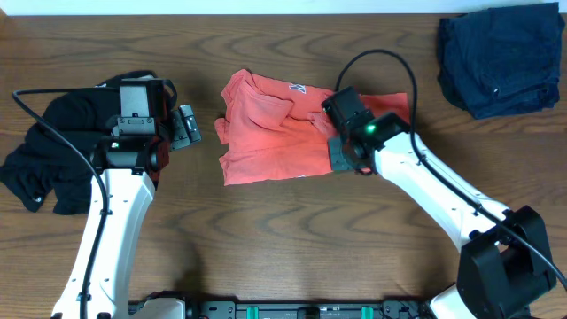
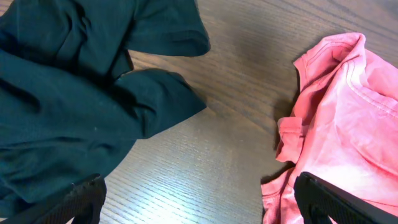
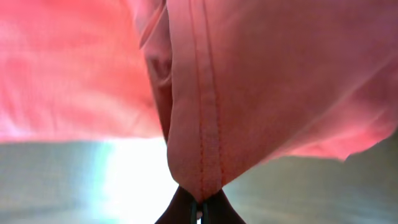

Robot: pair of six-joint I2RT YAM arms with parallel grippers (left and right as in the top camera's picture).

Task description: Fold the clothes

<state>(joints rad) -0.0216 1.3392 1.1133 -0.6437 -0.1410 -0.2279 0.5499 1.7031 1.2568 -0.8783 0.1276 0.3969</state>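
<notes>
A coral-red shirt lies crumpled in the middle of the table. My right gripper is shut on a seamed edge of the red shirt at its right side and holds that fold up; the cloth fills the right wrist view. My left gripper is open and empty, just left of the shirt, its fingertips apart over bare wood. The shirt's left edge shows in the left wrist view. A black garment lies at the far left under my left arm, also in the left wrist view.
A dark navy garment lies folded at the back right corner. The table is brown wood. Black cables run from both arms over the table.
</notes>
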